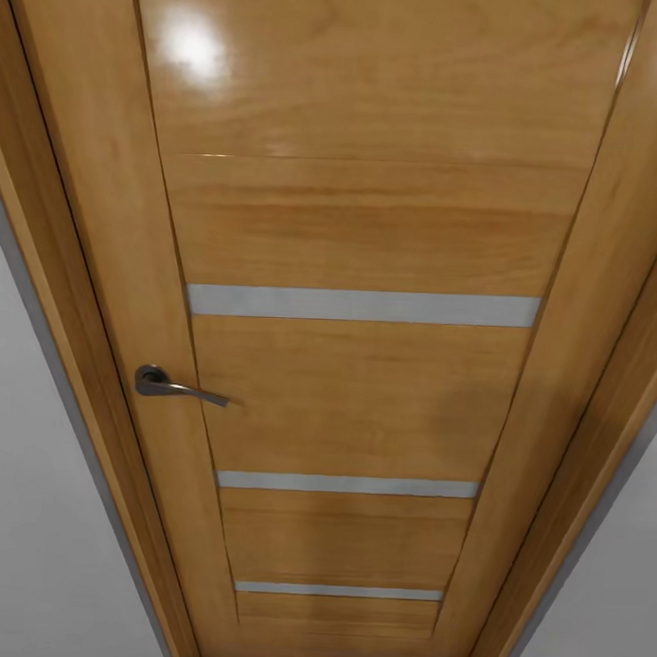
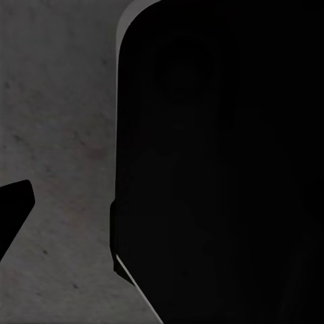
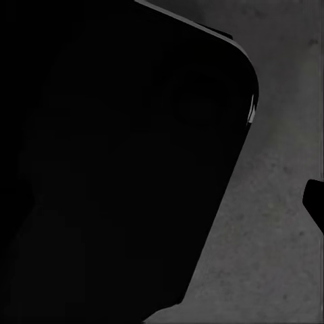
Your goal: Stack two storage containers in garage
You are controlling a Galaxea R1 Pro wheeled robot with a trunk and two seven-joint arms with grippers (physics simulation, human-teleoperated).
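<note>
The wooden door is cut off at top and bottom. A black body (unidentifiable, too dark) hides much of the grey floor in both wrist views.

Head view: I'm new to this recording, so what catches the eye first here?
A glossy wooden door stands shut right in front of the camera, crossed by three pale horizontal strips. Its dark metal lever handle sits on the door's left side. Plain white wall flanks the frame on both sides.

Honey-orange wood-grain door with three pale grey stripes, dark metal handle; grey speckled floor
</note>
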